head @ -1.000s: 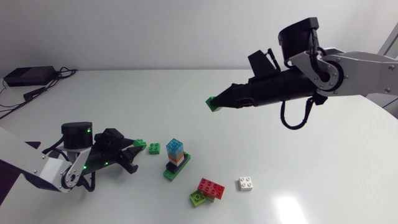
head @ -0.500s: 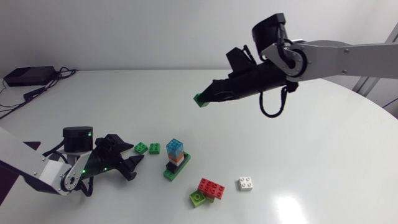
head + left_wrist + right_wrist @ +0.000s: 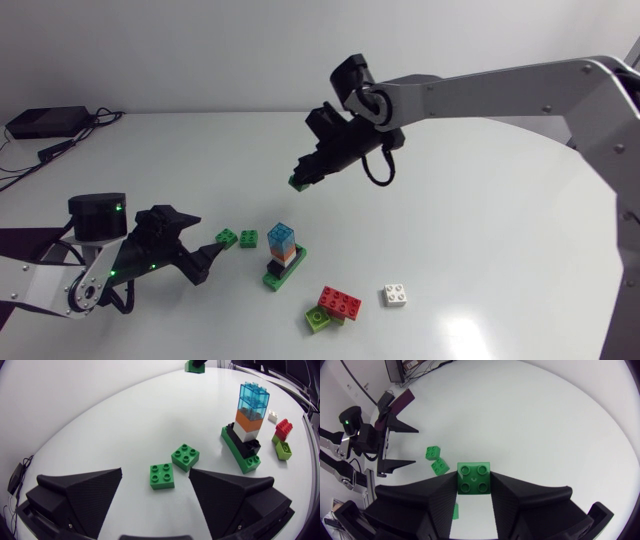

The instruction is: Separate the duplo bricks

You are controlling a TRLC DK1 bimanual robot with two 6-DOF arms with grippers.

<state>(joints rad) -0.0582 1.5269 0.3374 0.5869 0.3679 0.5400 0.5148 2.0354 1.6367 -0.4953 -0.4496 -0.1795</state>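
Note:
A brick stack [image 3: 283, 255] stands mid-table: clear blue on top, then orange, white and black, on a long green base; the left wrist view shows the stack [image 3: 248, 425] too. Two small green bricks [image 3: 227, 238] [image 3: 248, 238] lie side by side to its left. My left gripper [image 3: 208, 236] is open just left of them, and the nearer green brick [image 3: 162, 476] lies loose at its fingertips. High over the table's middle, my right gripper [image 3: 303, 178] is shut on another green brick [image 3: 474, 478].
A red brick [image 3: 340, 300] leans on a lime brick [image 3: 318, 318] in front of the stack, with a white brick [image 3: 396, 295] to their right. My left arm [image 3: 365, 440] shows in the right wrist view.
My left gripper has opened, let go of a green brick next to the other one and drawn back left. My right arm has swung left with its green brick.

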